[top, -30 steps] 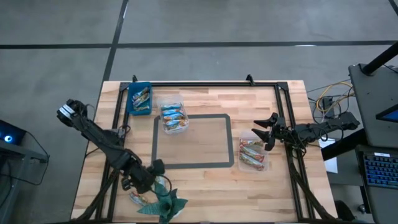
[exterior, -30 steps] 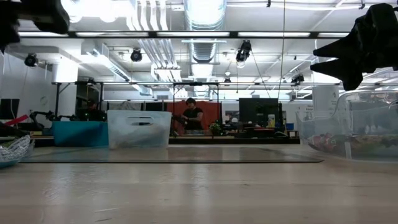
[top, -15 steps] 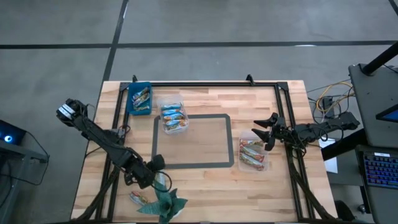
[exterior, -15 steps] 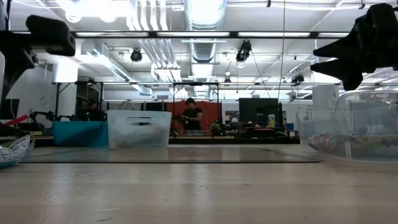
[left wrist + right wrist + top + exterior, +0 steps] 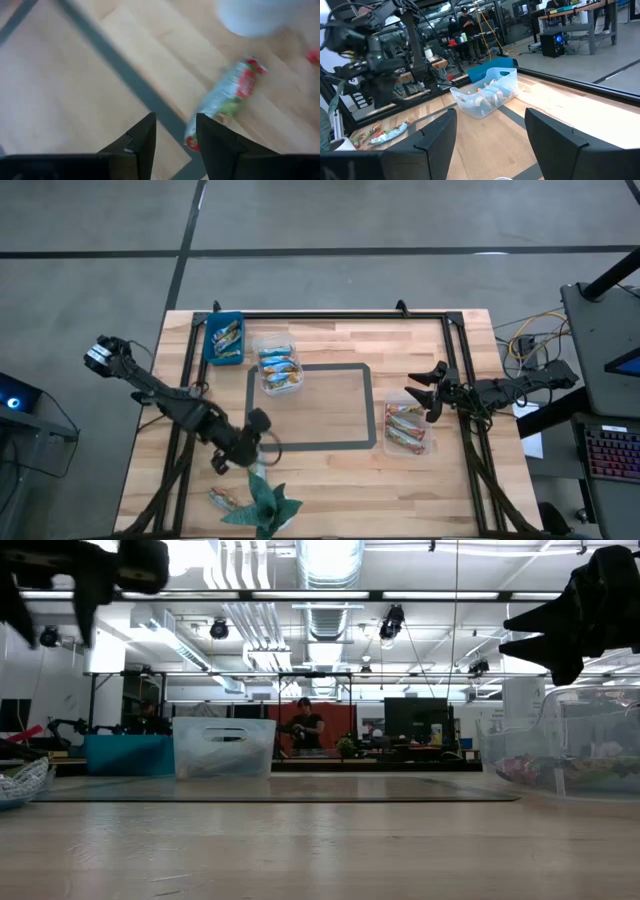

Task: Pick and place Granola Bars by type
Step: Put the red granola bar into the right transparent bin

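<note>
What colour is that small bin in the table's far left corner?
Blue. The bin holds a few bars and shows best in the high view.

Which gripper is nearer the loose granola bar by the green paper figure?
Left. The left gripper hovers just above the loose granola bar; the right gripper waits across the table.

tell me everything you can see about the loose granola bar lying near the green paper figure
The loose granola bar is a small bar in a shiny silvery wrapper with red and green print and crimped ends. It lies flat on the wooden table, near its front left corner, right beside the green paper figure. No gripper touches it; the left gripper hovers nearby, fingers parted and empty.
</note>
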You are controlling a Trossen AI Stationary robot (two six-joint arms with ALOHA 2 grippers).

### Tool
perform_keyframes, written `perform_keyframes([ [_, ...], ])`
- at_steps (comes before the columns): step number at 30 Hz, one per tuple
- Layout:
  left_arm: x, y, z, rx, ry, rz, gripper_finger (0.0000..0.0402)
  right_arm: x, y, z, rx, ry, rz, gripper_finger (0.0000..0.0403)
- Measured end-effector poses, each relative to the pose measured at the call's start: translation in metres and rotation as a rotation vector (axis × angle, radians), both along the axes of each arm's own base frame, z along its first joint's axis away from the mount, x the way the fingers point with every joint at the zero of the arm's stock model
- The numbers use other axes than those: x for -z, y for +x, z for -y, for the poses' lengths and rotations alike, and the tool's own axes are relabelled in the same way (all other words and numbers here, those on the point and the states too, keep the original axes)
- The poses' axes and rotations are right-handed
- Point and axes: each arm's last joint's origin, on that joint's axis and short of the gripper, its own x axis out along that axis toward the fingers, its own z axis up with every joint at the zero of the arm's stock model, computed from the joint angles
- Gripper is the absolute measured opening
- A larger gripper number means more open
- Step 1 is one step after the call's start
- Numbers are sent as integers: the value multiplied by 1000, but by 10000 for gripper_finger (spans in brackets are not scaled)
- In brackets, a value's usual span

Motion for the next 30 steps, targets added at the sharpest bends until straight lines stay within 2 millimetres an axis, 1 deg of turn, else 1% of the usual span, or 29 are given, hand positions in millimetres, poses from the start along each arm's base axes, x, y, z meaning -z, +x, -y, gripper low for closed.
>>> perform_keyframes([
  [5, -7, 5, -21, -315, -148, -4, 122, 0, 0, 0, 0, 0, 0, 224],
  [8, -8, 8, -28, -517, -252, -21, 122, 0, 0, 0, 0, 0, 0, 224],
  [19, -8, 9, -36, -1341, -748, -128, 122, 0, 0, 0, 1, 0, 0, 224],
  [22, 0, 9, -36, -1541, -848, -169, 122, 0, 0, 0, 0, 0, 0, 224],
  [25, 13, 7, -37, -1779, -934, -215, 122, 0, 0, 0, 0, 0, 0, 224],
  [28, 28, 5, -37, -2027, -1007, -284, 122, 0, 0, 0, 0, 0, 0, 224],
  [30, 36, 3, -36, -2172, -1049, -359, 122, 0, 0, 0, 1, 0, 0, 224],
])
